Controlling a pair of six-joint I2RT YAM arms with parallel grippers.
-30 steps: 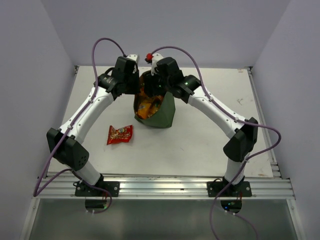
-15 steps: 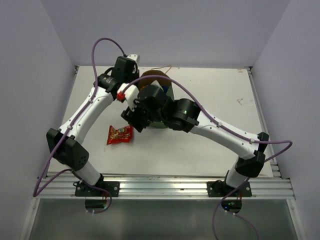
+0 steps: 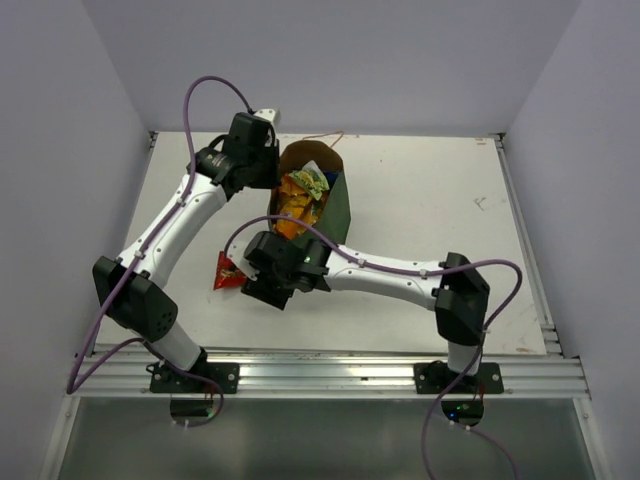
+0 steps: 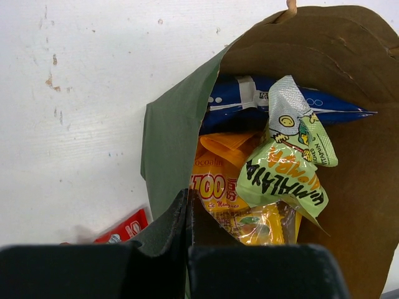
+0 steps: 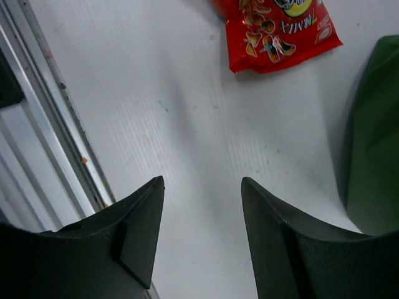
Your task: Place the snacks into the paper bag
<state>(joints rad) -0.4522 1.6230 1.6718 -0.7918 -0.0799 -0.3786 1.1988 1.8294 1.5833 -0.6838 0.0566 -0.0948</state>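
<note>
My right gripper (image 5: 202, 182) hung half open and empty over the table (image 5: 187, 112), with the small red packet (image 5: 277, 28) lying flat just ahead of its fingertips. My left gripper (image 4: 189, 208) was pinched on the rim of the paper bag (image 4: 174, 143), which stood close by with the other snacks (image 4: 280, 168) inside.
</note>
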